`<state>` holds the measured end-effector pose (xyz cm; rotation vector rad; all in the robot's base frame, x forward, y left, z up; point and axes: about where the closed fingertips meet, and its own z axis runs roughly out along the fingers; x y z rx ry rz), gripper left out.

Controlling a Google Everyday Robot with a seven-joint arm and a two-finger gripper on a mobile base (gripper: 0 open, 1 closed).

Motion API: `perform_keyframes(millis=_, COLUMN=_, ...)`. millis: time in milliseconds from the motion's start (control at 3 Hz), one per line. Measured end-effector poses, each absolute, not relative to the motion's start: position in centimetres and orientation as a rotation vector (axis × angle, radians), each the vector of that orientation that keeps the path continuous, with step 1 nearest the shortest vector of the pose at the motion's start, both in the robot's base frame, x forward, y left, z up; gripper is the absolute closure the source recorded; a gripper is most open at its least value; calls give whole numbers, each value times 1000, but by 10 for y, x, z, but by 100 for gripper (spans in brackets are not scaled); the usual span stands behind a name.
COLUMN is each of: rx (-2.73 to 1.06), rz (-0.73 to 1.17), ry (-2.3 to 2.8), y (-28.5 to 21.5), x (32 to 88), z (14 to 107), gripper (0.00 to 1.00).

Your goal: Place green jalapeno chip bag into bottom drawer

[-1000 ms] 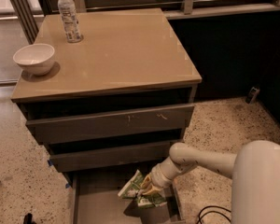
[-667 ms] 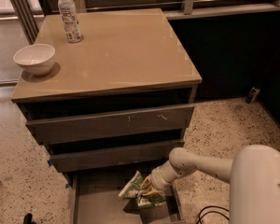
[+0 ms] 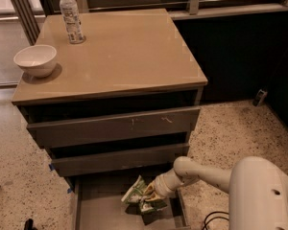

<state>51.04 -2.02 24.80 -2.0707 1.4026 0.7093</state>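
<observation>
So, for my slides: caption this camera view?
Gripper holding green chip bag over open bottom drawer, bowl and bottle above.

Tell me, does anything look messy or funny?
Nothing has spilled. The bag looks crumpled, right at the gripper over the open bottom drawer. The top drawer has a small light scuff on its front.

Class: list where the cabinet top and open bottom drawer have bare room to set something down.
Cabinet top: bare right of the bowl and water bottle. Bottom drawer: floor bare left of the green jalapeno chip bag; crowded at right, around the gripper and bag.
</observation>
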Motion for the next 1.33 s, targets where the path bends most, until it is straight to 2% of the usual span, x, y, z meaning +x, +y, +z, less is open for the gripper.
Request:
perform_keyframes(millis=1000, rx=-1944, rz=648, ry=1463, y=-16, x=531, z=192, gripper=100)
perform_keyframes(millis=1333, rx=-1942, rz=646, ry=1465, y=-17, x=532, z=191, gripper=81)
